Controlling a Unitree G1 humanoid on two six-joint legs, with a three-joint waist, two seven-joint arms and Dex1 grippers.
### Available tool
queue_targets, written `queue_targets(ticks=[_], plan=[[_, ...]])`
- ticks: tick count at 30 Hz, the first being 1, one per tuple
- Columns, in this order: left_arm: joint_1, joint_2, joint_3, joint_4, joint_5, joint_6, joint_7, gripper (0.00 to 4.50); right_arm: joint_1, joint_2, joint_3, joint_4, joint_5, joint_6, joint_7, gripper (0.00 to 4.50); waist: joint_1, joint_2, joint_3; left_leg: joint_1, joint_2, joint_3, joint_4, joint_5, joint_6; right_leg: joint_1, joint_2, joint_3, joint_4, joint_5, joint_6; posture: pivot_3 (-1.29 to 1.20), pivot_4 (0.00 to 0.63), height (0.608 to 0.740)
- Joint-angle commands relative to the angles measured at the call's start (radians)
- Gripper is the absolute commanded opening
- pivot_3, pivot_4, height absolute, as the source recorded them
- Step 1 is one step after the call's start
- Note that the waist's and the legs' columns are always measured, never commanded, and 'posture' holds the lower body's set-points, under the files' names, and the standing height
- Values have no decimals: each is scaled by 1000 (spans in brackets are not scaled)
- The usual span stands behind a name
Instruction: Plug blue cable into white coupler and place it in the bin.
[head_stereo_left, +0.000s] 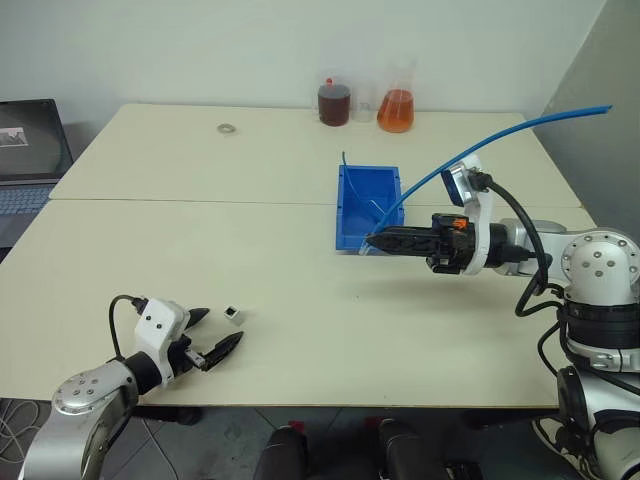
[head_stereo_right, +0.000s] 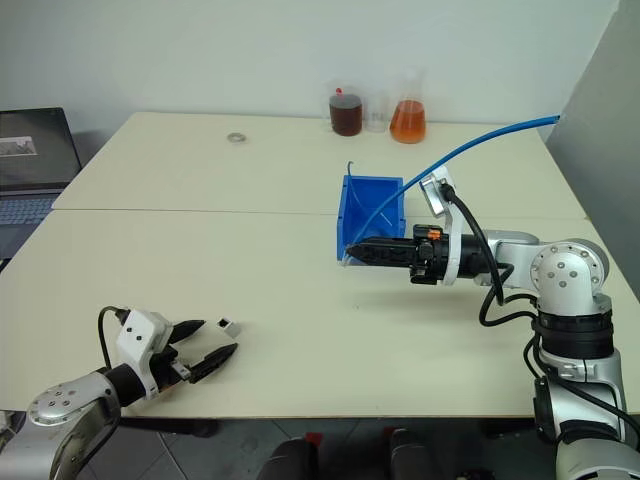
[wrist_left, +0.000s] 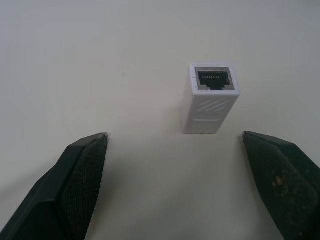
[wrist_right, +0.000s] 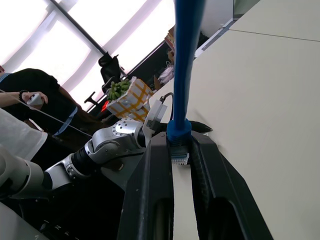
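Note:
The white coupler (head_stereo_left: 232, 313) lies on the table near the front left, its dark socket (wrist_left: 216, 80) facing up and away from me. My left gripper (head_stereo_left: 222, 327) sits low just to the left of it, open, with the coupler (wrist_left: 210, 105) just past its fingertips and nothing between them. My right gripper (head_stereo_left: 372, 240) points left over the near end of the bin (head_stereo_left: 343, 210) and is shut on the blue cable (head_stereo_left: 500, 130) at its plug (wrist_right: 180, 156). The cable arcs up and off to the right.
A dark bottle (head_stereo_left: 334, 102), an orange flask (head_stereo_left: 396, 108) and a small ring (head_stereo_left: 226, 127) stand at the table's far edge. A laptop (head_stereo_left: 25, 150) sits off to the left. A grey panel (head_stereo_left: 600, 110) rises at the right. People (wrist_right: 30, 105) show in the right wrist view.

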Motion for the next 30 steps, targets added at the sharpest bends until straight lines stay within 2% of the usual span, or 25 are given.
queue_targets(ticks=[1, 10, 13, 16, 27, 30], plan=[[-20, -14, -41, 9, 15, -4, -4, 4484, 8, -8, -37, -43, 27, 4, -12, 183, 0, 0, 0, 0, 0, 0, 0, 0, 0, 0, 0, 0, 0, 0, 0, 0, 150, 740], [-16, -28, -54, 9, 19, 3, 0, 4484, 24, -12, -52, -60, 36, 4, -35, 183, 0, 0, 0, 0, 0, 0, 0, 0, 0, 0, 0, 0, 0, 0, 0, 0, 150, 740], [29, -18, -30, 10, 18, -2, -6, 4053, 24, -15, -57, -57, 36, 5, -34, 183, -1, 0, 0, 0, 0, 0, 0, 0, 0, 0, 0, 0, 0, 0, 0, 0, 150, 740], [43, -21, -24, 6, 19, -9, -1, 3410, 26, -13, -58, -57, 36, 6, -37, 183, -4, 0, 0, 1, 0, 0, 0, 0, 0, 0, 0, 0, 0, 0, 0, 0, 150, 740], [-24, -23, -36, 72, 43, -28, 16, 1211, 43, -24, -57, -49, 28, 13, -27, 183, -2, 2, -1, 1, 0, 0, 0, 0, 0, 1, 0, 0, 0, 0, 0, 0, 150, 740], [-43, -28, -47, 77, 47, -29, 17, 782, 43, -25, -56, -50, 26, 11, -27, 183, -2, 2, -1, 1, 0, 0, 0, 0, 0, 1, 0, 0, 0, 0, 0, 0, 150, 740]])
